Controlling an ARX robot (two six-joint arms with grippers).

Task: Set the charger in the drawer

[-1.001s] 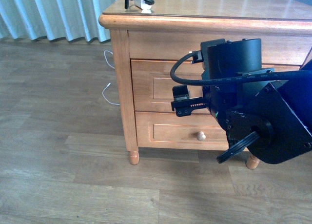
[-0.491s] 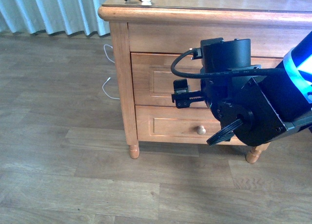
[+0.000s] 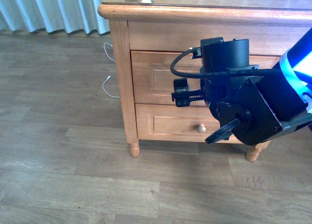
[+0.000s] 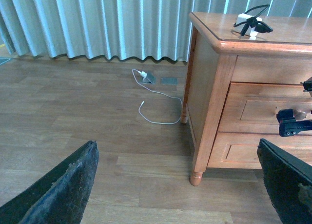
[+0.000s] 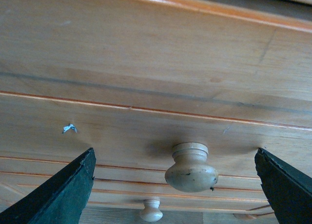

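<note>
Your charger (image 4: 251, 25) sits on the top of the cabinet (image 4: 209, 87), near its front corner on the curtain side. It is a small white block with a thin black cord looped over it. Nothing is holding it. The top under it is smooth and shiny.

The cabinet is honey-brown wood with a rounded edge and little round feet. The drawer (image 3: 156, 80) is just under the top, and it is shut. Its front has a sunk-in flat panel with a thin raised line around it. Your right arm hides much of it in the front view.

In the right wrist view, the drawer's knob (image 5: 191, 168) is round, pale wood, like a small mushroom, with a few dark specks. Your right gripper (image 5: 174, 153) is right in front of the knob, its jaws spread wide. The rough black fingers (image 5: 58, 194) stand on either side of the knob and do not touch it.

Below is a second drawer (image 3: 170, 129), also shut, with the same kind of knob.

Your left gripper (image 4: 175, 145) is well away from the cabinet, over the floor (image 3: 63, 175). Its jaws are wide apart too, with nothing between them.

The floor is grey-brown wood planks. A long thin white cable (image 4: 156, 109) curls on it beside the cabinet. Behind hangs a pale blue curtain (image 4: 97, 24) in soft folds.
</note>
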